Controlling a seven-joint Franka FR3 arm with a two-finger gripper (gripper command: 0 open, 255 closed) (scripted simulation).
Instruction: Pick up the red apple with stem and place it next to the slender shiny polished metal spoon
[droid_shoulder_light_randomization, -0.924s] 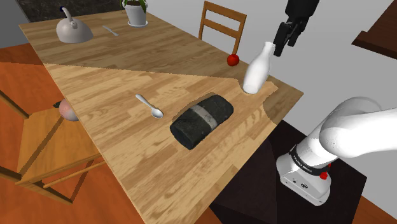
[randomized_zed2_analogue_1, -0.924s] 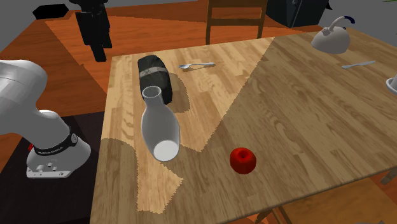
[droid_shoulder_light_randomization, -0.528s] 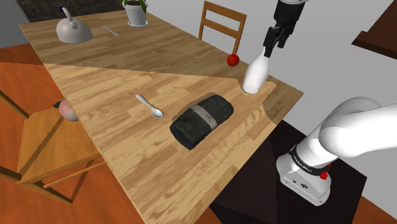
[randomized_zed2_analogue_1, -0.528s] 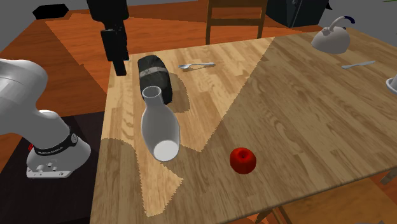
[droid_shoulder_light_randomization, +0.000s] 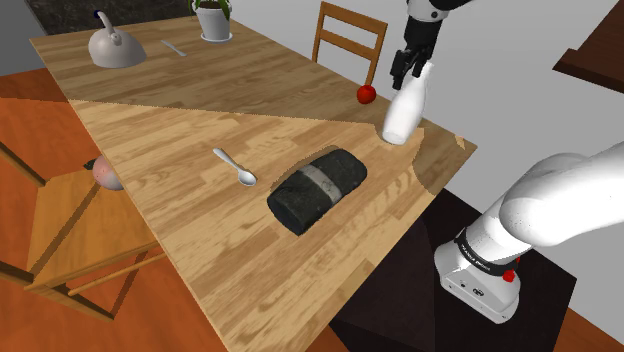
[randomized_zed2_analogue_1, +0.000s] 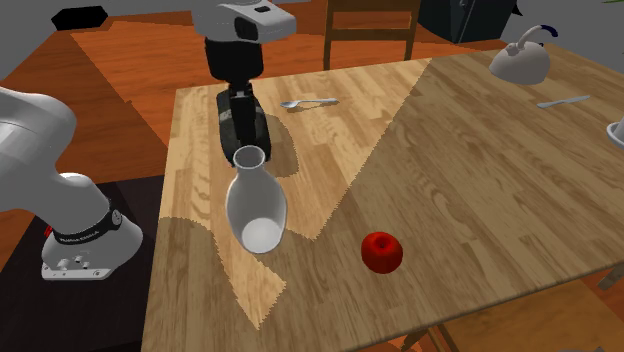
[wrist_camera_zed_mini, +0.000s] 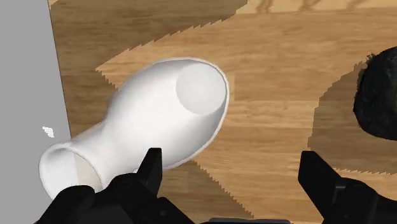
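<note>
apple (droid_shoulder_light_randomization: 366, 94): on table (droid_shoulder_light_randomization: 190, 110), apart from gripper (droid_shoulder_light_randomization: 408, 70) | gripper: wide open, empty, at neck of white vase (droid_shoulder_light_randomization: 403, 108)

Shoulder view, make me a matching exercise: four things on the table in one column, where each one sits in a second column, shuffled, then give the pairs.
Things
1. red round apple
2. slender shiny metal spoon
3. grey kettle
4. white narrow-necked vase

Places
A. far left corner of the wooden table
B. right at the black gripper
C. closest to the wooden chair
D. left of the dark roll with a grey band

Pairs: 1-C, 2-D, 3-A, 4-B
</note>
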